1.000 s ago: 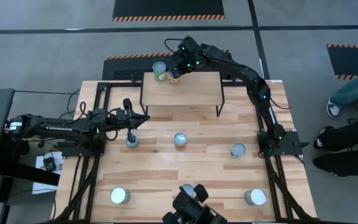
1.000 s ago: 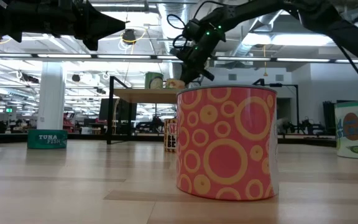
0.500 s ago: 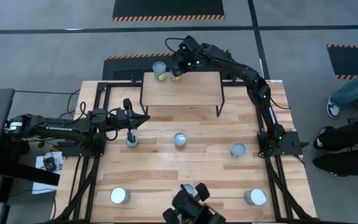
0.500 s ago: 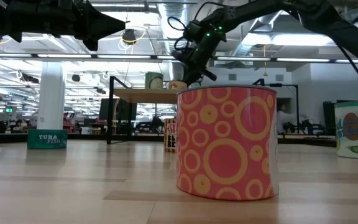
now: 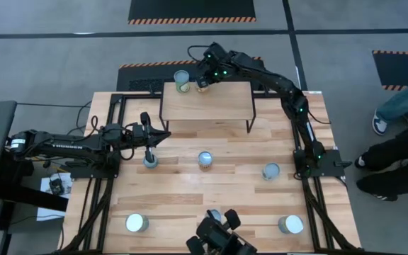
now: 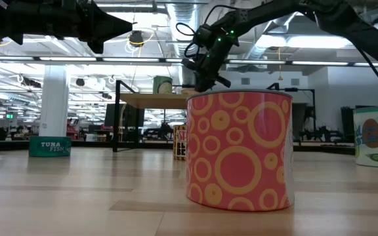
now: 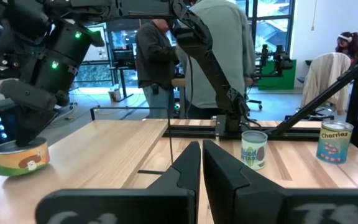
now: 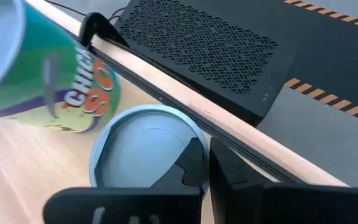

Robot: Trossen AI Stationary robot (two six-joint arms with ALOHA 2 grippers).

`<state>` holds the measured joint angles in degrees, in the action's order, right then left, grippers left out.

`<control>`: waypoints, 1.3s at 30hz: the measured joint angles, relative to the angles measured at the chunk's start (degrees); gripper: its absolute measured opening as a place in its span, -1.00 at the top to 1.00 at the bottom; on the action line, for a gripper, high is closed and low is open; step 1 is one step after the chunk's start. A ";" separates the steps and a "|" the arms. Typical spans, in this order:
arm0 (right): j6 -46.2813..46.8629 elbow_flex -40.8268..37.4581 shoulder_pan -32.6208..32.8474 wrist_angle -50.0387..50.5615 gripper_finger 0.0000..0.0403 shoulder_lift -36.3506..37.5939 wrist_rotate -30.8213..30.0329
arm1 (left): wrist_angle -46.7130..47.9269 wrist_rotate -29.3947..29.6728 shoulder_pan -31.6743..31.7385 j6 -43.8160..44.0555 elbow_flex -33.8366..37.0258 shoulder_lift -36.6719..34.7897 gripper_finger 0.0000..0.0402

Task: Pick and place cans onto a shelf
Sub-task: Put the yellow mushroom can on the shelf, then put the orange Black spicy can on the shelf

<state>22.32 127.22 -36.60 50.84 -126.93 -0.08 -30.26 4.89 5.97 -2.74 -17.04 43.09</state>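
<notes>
High view shows the right end effector (image 5: 202,80), fingers pinching a low can's rim, over the back edge of the shelf (image 5: 207,104), with the can (image 5: 204,83) right under it and a taller green can (image 5: 182,80) just beside. Right wrist view shows what the top view hides: the low can's (image 8: 145,146) round blue top is pinched at its rim between the fingertips (image 8: 194,163), near the shelf's back edge. The left end effector (image 5: 163,134) waits closed and empty over the worktop (image 5: 211,191), near a small can (image 5: 150,161), while five more cans stand farther along the worktop.
</notes>
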 joint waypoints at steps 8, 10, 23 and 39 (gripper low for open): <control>0.31 -1.09 0.32 -1.01 0.91 -0.02 -0.03 | -0.02 0.00 0.01 0.00 0.00 0.00 0.96; 0.31 -1.07 0.35 -1.41 0.91 0.00 0.24 | -0.02 0.00 0.00 0.00 0.00 -0.01 0.96; 0.20 -1.07 0.46 -1.59 0.62 0.00 0.11 | -0.02 0.00 -0.01 0.02 0.00 0.00 0.96; -3.16 1.37 0.68 0.24 0.36 2.04 -0.17 | 0.01 0.00 0.01 0.02 0.00 0.00 0.96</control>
<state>19.16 128.59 -35.92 51.09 -124.89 -0.24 -30.25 4.89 5.98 -2.72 -17.04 43.09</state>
